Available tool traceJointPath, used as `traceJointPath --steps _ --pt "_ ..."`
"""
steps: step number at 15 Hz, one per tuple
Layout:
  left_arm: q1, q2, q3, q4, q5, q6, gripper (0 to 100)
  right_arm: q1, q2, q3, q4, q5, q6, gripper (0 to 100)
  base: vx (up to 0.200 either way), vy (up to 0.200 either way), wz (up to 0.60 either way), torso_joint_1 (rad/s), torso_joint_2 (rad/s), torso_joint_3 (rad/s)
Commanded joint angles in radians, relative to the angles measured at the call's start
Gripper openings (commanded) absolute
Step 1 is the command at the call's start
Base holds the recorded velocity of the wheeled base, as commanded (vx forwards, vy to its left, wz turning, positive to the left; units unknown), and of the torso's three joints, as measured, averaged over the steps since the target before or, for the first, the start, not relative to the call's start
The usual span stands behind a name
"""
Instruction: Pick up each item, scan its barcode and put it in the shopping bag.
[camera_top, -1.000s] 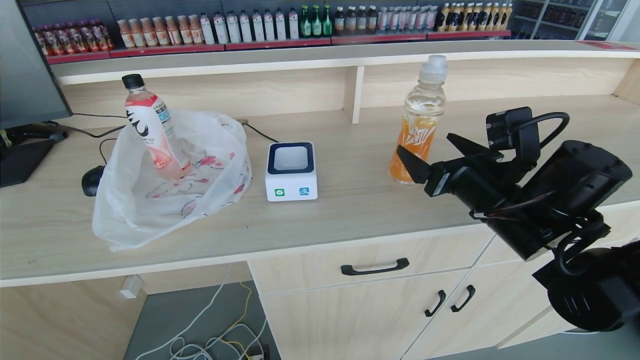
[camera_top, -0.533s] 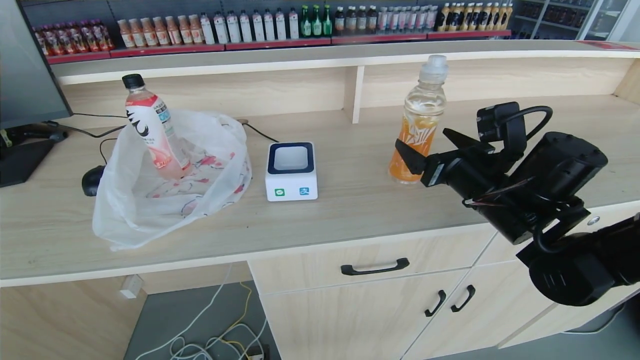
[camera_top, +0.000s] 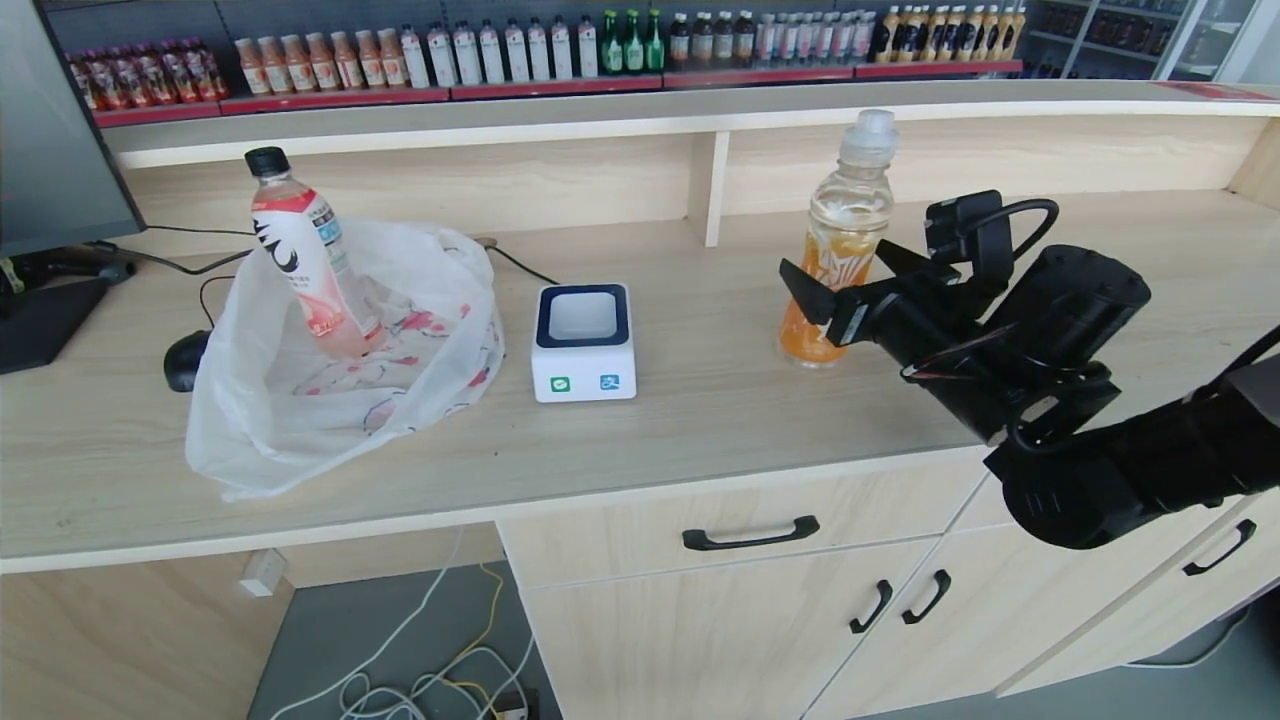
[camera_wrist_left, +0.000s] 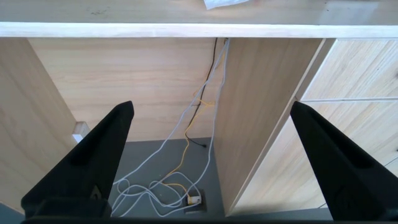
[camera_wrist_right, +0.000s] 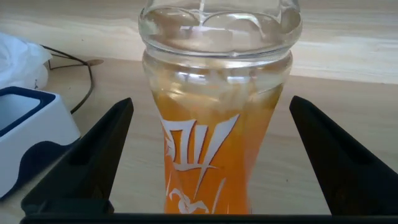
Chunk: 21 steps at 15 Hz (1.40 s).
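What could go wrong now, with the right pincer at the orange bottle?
1. The tall orange bottle stands free before the open right pincer; touched on one side first, it may tip.
2. The scanner stands between it and the bag; a low carry could hit it.

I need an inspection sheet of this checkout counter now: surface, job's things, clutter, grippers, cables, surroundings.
Surface: wooden counter, level.
Job's things: orange bottle upright on the counter; pink bottle leaning in the shopping bag; scanner between them.
Clutter: mouse beside the bag; monitor at the left edge.
Grippers: right gripper open, one finger each side of the orange bottle; left gripper open, above counter height.
Cables: cable behind the bag; loose wires on the floor.
Surroundings: shelf of bottles behind.
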Motion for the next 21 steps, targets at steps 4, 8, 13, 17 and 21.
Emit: traceJointPath --steps 4,8,13,17,21 --pt "0.0 0.0 0.0 0.0 0.0 0.0 100 0.003 0.034 -0.118 0.067 0.001 -0.001 100 0.0 0.0 0.0 0.0 0.0 0.0" --pt "-0.001 0.0 0.0 0.0 0.0 0.0 100 -0.008 0.034 -0.136 0.11 -0.005 -0.012 100 0.0 0.0 0.0 0.0 0.0 0.0" --pt "0.0 0.0 0.0 -0.001 0.0 0.0 100 -0.007 0.059 -0.176 0.134 -0.006 -0.013 100 0.0 0.0 0.0 0.0 0.0 0.0" --pt "0.0 0.0 0.0 0.0 0.0 0.0 100 -0.007 0.088 -0.227 0.134 -0.005 -0.026 100 0.0 0.0 0.0 0.0 0.0 0.0" --pt "0.0 0.0 0.0 -0.001 0.0 0.0 100 -0.005 0.096 -0.233 0.134 -0.008 -0.026 100 0.0 0.0 0.0 0.0 0.0 0.0"
